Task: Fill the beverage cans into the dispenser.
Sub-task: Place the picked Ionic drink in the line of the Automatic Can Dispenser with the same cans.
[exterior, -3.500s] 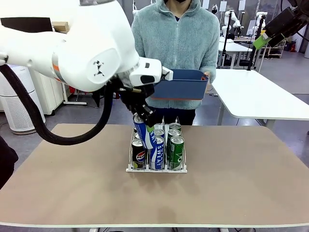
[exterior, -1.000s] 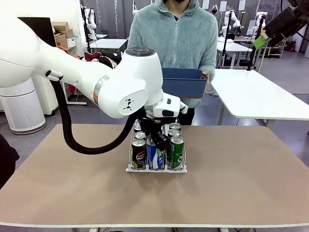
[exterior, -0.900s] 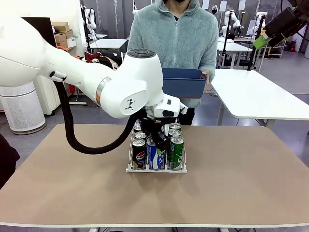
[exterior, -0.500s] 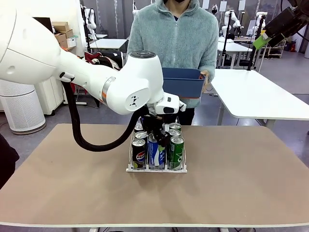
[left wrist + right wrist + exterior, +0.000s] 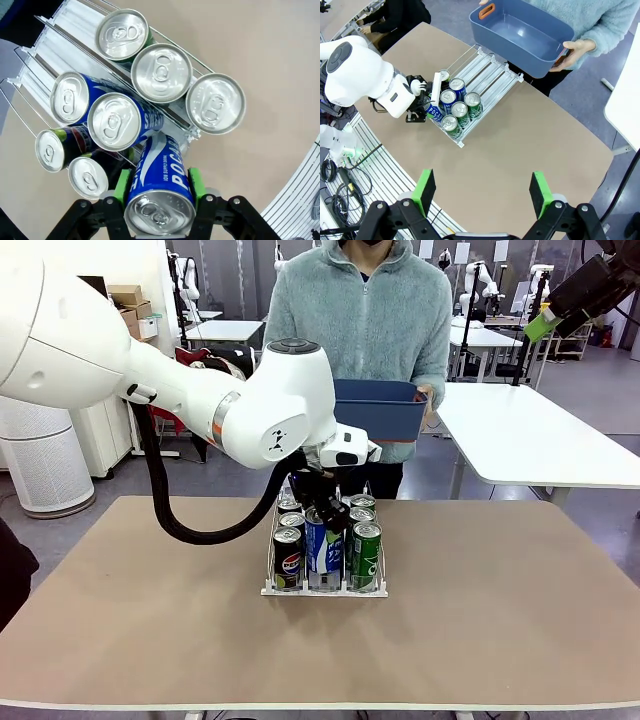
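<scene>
Desk [image 5: 500, 620]: broad tan-topped desk; you share it with the person at the far side. It carries the rack near its middle.
Bin [image 5: 385, 410]: blue rectangular plastic bin, held by the person above the far edge, within reach of the arms. In the right wrist view its inside looks empty [image 5: 530, 37].
Dispenser [image 5: 325, 588]: small clear three-lane rack with thin upright dividers and a white base. The lanes keep each row one can wide, so you must enter straight along a lane.
Cans in the rack [image 5: 161, 72]: slim silver-topped cans, green, blue and black, standing upright in rows in all three lanes.
Held can [image 5: 162, 187]: blue can, tilted over the front of the middle lane, not yet seated.
Left tool [image 5: 160, 187]: green pads clamped on the held can's sides near its top, which leaves the base free to go in first.
Right tool [image 5: 482, 192]: fingers wide apart, holding nothing, high above the desk and well clear.
</scene>
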### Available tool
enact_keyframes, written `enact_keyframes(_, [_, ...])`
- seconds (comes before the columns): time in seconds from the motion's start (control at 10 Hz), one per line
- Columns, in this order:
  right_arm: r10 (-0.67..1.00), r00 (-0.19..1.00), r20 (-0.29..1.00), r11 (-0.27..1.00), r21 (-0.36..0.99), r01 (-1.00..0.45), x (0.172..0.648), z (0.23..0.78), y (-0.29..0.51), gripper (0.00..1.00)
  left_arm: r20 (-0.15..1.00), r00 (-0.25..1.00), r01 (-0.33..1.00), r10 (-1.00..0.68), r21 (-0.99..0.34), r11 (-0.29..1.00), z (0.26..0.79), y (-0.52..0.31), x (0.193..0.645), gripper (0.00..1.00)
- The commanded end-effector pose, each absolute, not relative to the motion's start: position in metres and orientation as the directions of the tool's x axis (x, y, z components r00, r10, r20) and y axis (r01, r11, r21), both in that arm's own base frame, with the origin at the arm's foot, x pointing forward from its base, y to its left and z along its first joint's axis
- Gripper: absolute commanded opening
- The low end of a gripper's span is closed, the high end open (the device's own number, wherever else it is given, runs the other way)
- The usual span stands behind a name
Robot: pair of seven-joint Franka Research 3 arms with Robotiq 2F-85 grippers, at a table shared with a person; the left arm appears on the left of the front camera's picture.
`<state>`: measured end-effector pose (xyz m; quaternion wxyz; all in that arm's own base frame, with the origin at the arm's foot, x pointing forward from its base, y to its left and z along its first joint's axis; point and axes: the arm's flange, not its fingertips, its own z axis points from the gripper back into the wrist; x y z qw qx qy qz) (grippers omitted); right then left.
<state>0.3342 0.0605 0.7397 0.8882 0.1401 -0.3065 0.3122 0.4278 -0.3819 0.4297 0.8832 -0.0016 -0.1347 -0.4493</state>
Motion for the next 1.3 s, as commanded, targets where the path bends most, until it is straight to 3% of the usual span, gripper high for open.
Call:
enact_keyframes(0.0, [0.469,0.618,0.631,0.766,0.058,-0.64,0.334,0.74,0.062,1.0,0.275,0.555,0.772,-0.785,0.181,0.609,0.428,-0.388,0.444,0.57])
enact_keyframes(1.2, [0.469,0.618,0.631,0.766,0.058,-0.64,0.334,0.74,0.062,1.0,0.171,0.571,0.812,-0.803,0.025,0.583,0.396,-0.403,0.439,0.57])
